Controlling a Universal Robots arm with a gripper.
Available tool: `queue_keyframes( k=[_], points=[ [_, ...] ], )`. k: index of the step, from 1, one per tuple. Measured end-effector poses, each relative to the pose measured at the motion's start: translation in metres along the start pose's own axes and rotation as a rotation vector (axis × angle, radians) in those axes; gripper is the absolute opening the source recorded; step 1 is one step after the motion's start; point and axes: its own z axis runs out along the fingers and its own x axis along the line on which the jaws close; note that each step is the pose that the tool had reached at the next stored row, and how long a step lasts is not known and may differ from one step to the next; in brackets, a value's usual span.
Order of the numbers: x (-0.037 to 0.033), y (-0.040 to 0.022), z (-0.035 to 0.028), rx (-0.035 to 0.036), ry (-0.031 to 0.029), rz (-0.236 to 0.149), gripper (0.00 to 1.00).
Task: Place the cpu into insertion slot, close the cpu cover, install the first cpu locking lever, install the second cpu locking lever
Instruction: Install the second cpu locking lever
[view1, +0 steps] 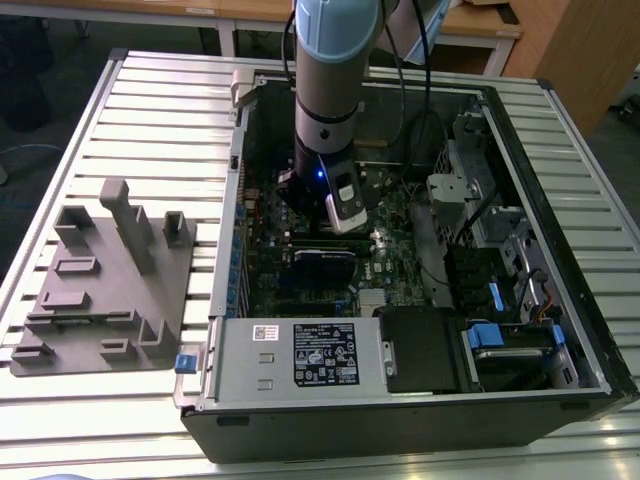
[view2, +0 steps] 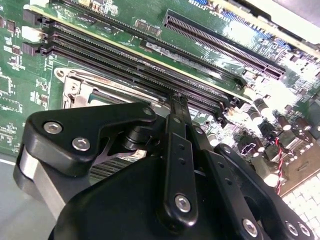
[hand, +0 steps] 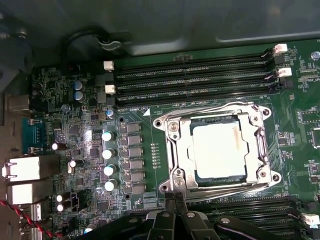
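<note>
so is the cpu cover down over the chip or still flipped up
Down. In the first wrist view the cpu cover lies flat as a frame around the cpu, whose metal top shows through its cut-out. The gripper is at the socket's edge.

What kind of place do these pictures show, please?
Probably a robotics lab or test bench for computer assembly: an open computer case lies on a slatted metal table, a grey fixture block sits beside it, and the arm's gripper works at the insertion slot holding the cpu.

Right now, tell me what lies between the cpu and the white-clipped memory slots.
In the first wrist view, the cpu cover's silvery rim and a thin lever wire lie between the cpu and the memory slots.
</note>
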Motion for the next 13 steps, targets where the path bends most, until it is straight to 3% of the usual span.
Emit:
queue_keyframes(
  k=[6, 13],
  points=[
    [0.0011, -0.0002, 0.0013, -0.018, 0.0016, 0.0, 0.11],
    [0.0035, -0.0007, 0.0027, -0.0219, 0.0011, -0.001, 0.11]
  ],
)
